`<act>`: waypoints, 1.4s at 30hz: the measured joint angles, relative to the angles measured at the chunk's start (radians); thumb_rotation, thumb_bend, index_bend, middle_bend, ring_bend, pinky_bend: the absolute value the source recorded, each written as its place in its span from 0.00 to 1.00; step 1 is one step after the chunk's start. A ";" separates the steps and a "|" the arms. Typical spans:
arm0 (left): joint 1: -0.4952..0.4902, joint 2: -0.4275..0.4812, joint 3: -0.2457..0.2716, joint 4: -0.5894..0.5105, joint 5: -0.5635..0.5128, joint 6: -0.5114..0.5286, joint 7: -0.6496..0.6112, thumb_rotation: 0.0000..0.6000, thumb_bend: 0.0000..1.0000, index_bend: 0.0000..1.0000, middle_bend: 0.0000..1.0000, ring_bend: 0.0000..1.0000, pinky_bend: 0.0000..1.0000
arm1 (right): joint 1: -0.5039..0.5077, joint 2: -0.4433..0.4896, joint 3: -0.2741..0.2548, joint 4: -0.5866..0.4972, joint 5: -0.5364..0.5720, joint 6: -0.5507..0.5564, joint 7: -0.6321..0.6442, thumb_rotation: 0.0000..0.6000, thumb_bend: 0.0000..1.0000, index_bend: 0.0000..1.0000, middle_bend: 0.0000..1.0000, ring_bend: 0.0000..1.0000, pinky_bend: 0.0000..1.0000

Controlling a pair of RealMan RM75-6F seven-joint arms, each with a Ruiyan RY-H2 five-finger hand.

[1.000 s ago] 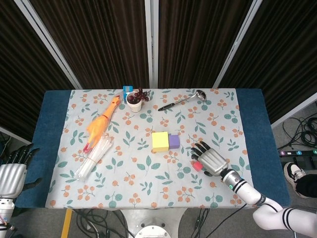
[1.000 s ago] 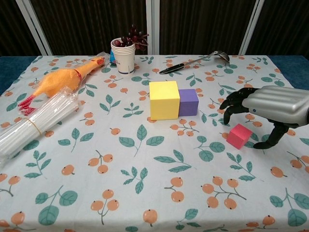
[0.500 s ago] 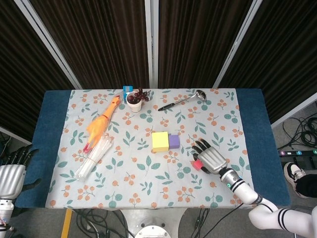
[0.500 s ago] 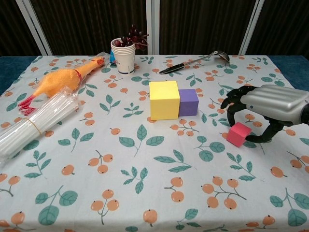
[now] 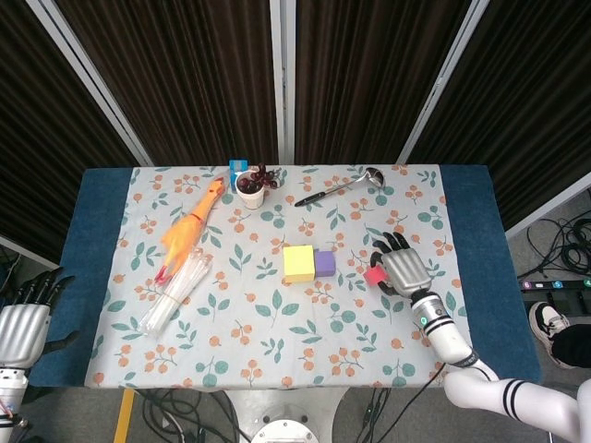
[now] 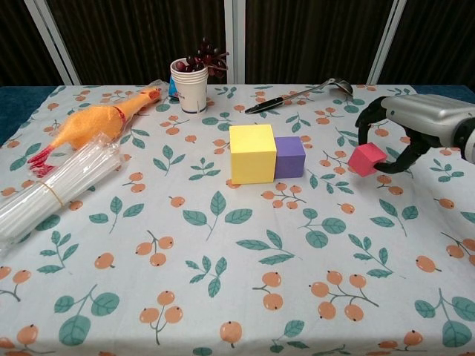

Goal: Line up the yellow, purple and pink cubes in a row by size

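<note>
The big yellow cube (image 5: 297, 262) (image 6: 251, 153) and the smaller purple cube (image 5: 324, 263) (image 6: 289, 156) stand touching side by side near the table's middle. My right hand (image 5: 403, 269) (image 6: 415, 119) grips the small pink cube (image 5: 375, 275) (image 6: 366, 159) between thumb and fingers, lifted off the cloth and to the right of the purple cube. My left hand (image 5: 20, 325) hangs off the table's left edge, fingers apart, holding nothing.
A rubber chicken (image 6: 96, 122) and a bundle of clear straws (image 6: 52, 189) lie at the left. A paper cup with grapes (image 6: 189, 74) and a ladle (image 6: 300, 93) sit at the back. The floral cloth (image 6: 223, 297) covers the table.
My right hand closed on the pink cube, lifted it off the cloth and carried it back and slightly toward the purple cube. The left hand stayed still.
</note>
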 measured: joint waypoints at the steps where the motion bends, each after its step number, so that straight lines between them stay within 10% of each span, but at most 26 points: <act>1: 0.001 0.000 0.001 0.001 0.000 0.000 -0.001 1.00 0.00 0.21 0.19 0.12 0.17 | 0.005 -0.009 0.008 0.001 0.020 0.000 -0.015 1.00 0.22 0.58 0.17 0.00 0.00; 15: 0.005 -0.010 0.004 0.030 -0.004 -0.003 -0.028 1.00 0.00 0.21 0.19 0.12 0.17 | 0.139 -0.223 0.125 0.073 0.371 0.069 -0.282 1.00 0.21 0.59 0.14 0.00 0.00; 42: 0.000 -0.031 0.005 0.087 0.000 -0.013 -0.077 1.00 0.00 0.21 0.19 0.12 0.17 | 0.188 -0.302 0.138 0.122 0.469 0.111 -0.331 1.00 0.17 0.49 0.12 0.00 0.00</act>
